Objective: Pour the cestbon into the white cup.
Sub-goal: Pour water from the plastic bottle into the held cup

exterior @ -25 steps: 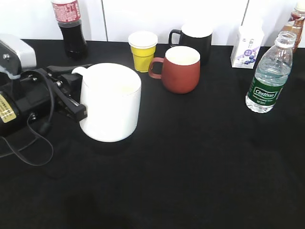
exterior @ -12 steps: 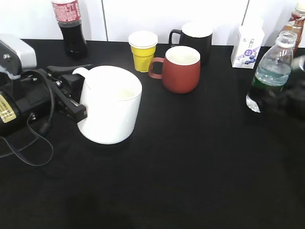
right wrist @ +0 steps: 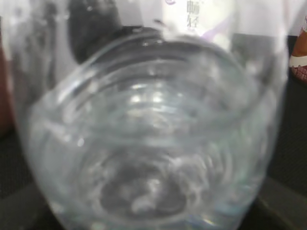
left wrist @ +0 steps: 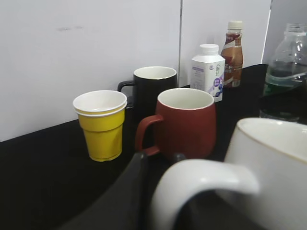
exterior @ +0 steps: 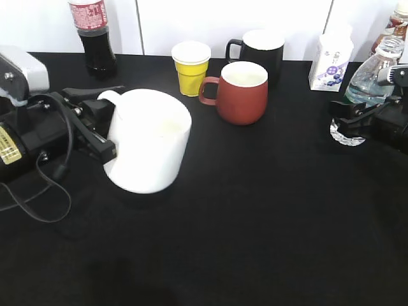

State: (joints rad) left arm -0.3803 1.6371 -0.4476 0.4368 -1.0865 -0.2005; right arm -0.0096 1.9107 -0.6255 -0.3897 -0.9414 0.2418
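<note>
A: The cestbon [exterior: 373, 76] first — where is it?
B: Far off to the right of the white cup [exterior: 148, 139], by the table's right edge. My right pincer [exterior: 357, 121] sits across its lower body, hiding the label. In my right wrist view the clear ribbed bottle [right wrist: 148, 129] fills everything, pressed up close. Whether my jaws are clamped on it or merely around it, I cannot tell.

A: Now sweep left to right.
B: Left of the white cup: my left pincer [exterior: 95, 121], black, its jaws closed on the cup's handle. The cup is tilted, leaning away from that pincer, its base held above the black table [exterior: 255, 223]. My left wrist view shows the white handle [left wrist: 201, 184] arching right in front of the lens.

A: Behind the white cup?
B: Back and to its left, a cola bottle [exterior: 92, 35] against the wall. Behind and right of the cup, a yellow cup [exterior: 191, 67], then a red mug [exterior: 239, 91] with a black mug [exterior: 258, 51] just behind it. Further right, a small white carton [exterior: 330, 60], and a brown drink bottle [exterior: 395, 29] at the frame's edge, behind the cestbon.
</note>
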